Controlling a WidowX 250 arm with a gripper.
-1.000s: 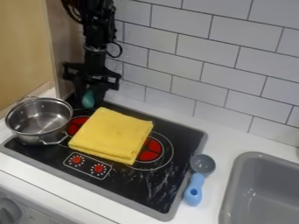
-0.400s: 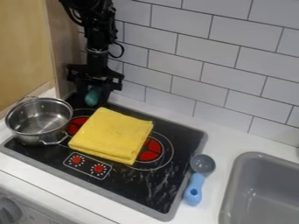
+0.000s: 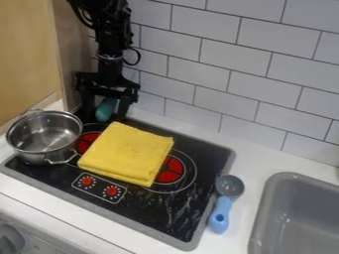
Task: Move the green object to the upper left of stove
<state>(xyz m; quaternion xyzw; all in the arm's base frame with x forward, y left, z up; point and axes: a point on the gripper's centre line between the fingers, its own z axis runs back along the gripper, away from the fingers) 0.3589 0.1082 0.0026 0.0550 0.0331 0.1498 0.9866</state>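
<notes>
The black gripper (image 3: 105, 115) hangs low over the upper left corner of the stove (image 3: 175, 218), near the tiled wall. Its fingers stand apart, one on each side of the green object (image 3: 106, 109). That object is rounded and elongated, slightly tilted, and lies at the stove's upper left, behind the yellow cloth and right of the pot. Whether either finger touches it, I cannot tell.
A metal pot (image 3: 45, 136) sits on the stove's left side. The folded yellow cloth (image 3: 127, 153) covers the middle burners. A blue-handled scoop (image 3: 220, 213) rests by the right edge, with a grey sink (image 3: 298, 218) beyond.
The gripper and the green object have shifted slightly right since the first frame. Since the second, the fingers have opened around the object, baring more of its upper part.
</notes>
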